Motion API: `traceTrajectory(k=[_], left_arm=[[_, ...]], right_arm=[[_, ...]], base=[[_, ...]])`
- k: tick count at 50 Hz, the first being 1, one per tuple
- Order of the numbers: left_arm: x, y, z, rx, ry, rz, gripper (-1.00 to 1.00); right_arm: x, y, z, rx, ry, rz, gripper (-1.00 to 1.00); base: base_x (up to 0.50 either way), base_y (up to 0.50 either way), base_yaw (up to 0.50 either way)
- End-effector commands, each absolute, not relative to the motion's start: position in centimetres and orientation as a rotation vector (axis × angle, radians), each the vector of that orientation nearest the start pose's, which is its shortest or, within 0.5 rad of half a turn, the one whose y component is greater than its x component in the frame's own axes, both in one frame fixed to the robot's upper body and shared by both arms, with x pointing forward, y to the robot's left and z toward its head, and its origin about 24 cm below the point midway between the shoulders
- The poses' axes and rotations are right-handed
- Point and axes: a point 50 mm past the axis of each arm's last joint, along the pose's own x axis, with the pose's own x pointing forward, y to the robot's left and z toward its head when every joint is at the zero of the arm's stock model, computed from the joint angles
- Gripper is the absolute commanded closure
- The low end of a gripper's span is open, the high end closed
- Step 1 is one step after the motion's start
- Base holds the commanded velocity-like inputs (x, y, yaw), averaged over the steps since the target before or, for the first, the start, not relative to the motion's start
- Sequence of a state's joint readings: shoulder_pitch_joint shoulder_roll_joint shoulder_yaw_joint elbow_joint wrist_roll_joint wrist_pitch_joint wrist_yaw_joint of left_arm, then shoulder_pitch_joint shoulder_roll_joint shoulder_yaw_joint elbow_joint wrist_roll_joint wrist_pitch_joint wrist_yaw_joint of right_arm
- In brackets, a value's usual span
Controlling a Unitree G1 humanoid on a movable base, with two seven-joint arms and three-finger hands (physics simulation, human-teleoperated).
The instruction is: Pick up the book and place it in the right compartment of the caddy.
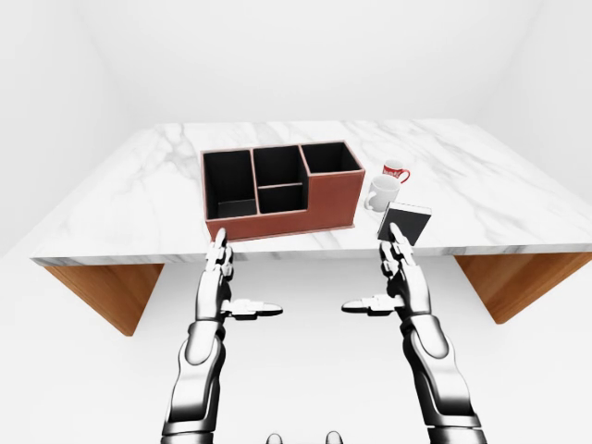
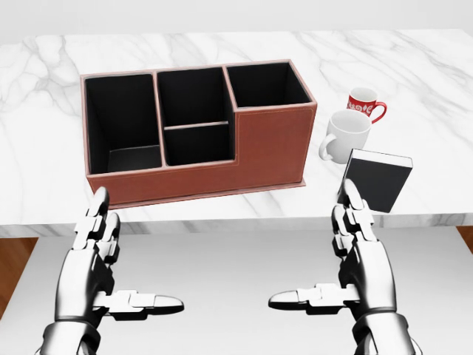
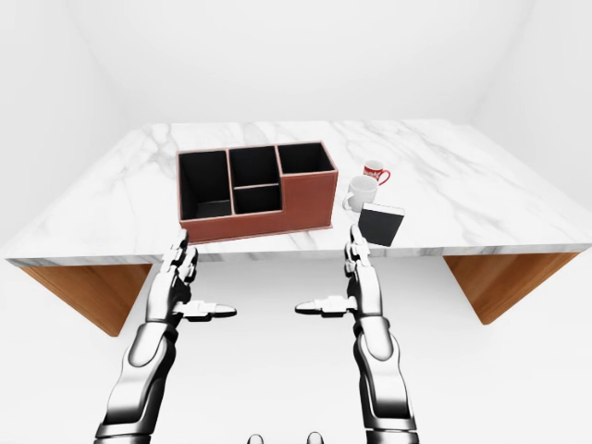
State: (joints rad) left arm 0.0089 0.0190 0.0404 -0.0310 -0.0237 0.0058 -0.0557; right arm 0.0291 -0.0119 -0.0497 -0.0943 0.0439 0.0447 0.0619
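Your left hand (image 2: pixel 100 262) hangs below the marble table (image 2: pixel 44 177) edge, fingers spread, holding nothing. Above it sits the brown caddy (image 2: pixel 273 151) (its right compartment is the tall one). Right of that stand a white mug (image 2: pixel 346 134) and a red mug (image 2: pixel 364 103). The black book (image 2: pixel 377 180) stands upright near the table edge, just beyond your right hand (image 2: pixel 358 255), fingers likewise spread.

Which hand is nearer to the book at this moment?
Right. The right hand is open just below the book, fingertips at its lower left corner in the head view. The left hand is open far to the left, below the caddy.
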Motion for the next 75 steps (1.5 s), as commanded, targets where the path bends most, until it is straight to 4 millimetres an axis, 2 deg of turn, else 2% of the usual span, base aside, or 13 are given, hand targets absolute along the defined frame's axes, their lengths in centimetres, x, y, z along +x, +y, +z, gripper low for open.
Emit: traceTrajectory(k=[1, 6, 7, 8, 17, 22, 28, 45, 75], left_arm=[[25.2, 15.9, 4.6, -0.011, -0.016, -0.011, -1.00], [25.2, 16.2, 4.7, -0.010, -0.020, -0.004, -1.00], [25.2, 16.4, 4.8, -0.010, -0.022, 0.003, -1.00], [25.1, 16.7, 5.2, -0.014, -0.032, 0.015, -1.00], [23.3, 20.6, 11.2, -0.019, -0.255, 0.171, -1.00], [22.7, 22.3, 11.5, -0.062, -0.276, 0.235, -1.00], [22.3, 23.0, 11.8, -0.084, -0.292, 0.280, -1.00], [22.2, 23.0, 11.6, -0.101, -0.284, 0.295, -1.00], [22.4, 22.8, 11.4, -0.101, -0.274, 0.280, -1.00]], right_arm=[[24.9, -16.2, 5.0, 0.021, -0.015, -0.003, -1.00], [24.7, -16.5, 5.5, 0.019, -0.024, -0.013, -1.00], [24.4, -16.8, 6.4, 0.020, -0.050, -0.024, -1.00], [24.4, -16.8, 6.5, 0.019, -0.053, -0.025, -1.00], [21.1, -20.2, 13.9, 0.007, -0.378, -0.132, -1.00], [19.6, -21.9, 15.6, -0.008, -0.461, -0.191, -1.00], [19.0, -22.3, 16.2, -0.012, -0.492, -0.207, -1.00], [18.6, -22.5, 16.6, 0.014, -0.518, -0.209, -1.00], [18.5, -22.4, 16.5, 0.010, -0.511, -0.203, -1.00]], base=[[0.00, 0.00, 0.00], [0.00, 0.00, 0.00], [0.00, 0.00, 0.00], [0.00, 0.00, 0.00], [0.00, 0.00, 0.00], [0.00, 0.00, 0.00], [0.00, 0.00, 0.00], [0.00, 0.00, 0.00], [0.26, 0.00, 0.00]])
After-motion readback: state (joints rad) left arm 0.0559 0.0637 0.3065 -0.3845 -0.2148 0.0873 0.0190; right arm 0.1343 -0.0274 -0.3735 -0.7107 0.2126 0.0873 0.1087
